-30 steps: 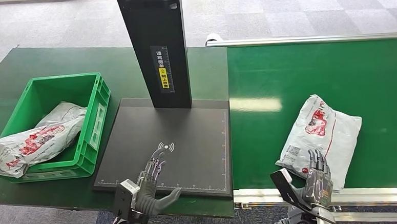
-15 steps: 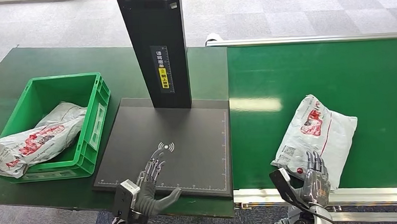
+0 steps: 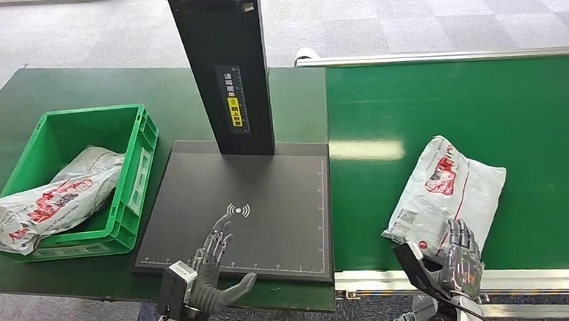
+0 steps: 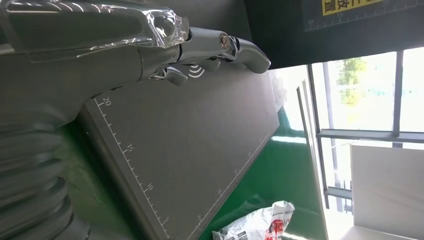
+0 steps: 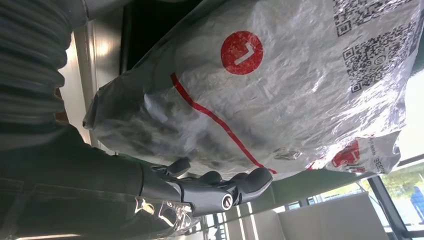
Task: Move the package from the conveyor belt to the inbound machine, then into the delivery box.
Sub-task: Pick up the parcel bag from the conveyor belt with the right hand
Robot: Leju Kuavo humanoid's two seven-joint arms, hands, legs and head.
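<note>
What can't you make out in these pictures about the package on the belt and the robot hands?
- Package on the belt: its near edge, head view, is covered by the right robot hand; whether the fingers grip it is unclear.
- Its QR label: right wrist view, cut by the picture's edge.
- Package in the green box: head view, cut by the frame edge.
- Left robot hand: whether it touches the scanner plate is unclear.

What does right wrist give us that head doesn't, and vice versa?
Right wrist alone: a red round logo and QR codes on the package, close up. Head alone: the green crate holding another package, the scanner's black column, the left hand above the scan pad. Both: the grey package on the green conveyor belt, with the right hand at its near edge.
</note>
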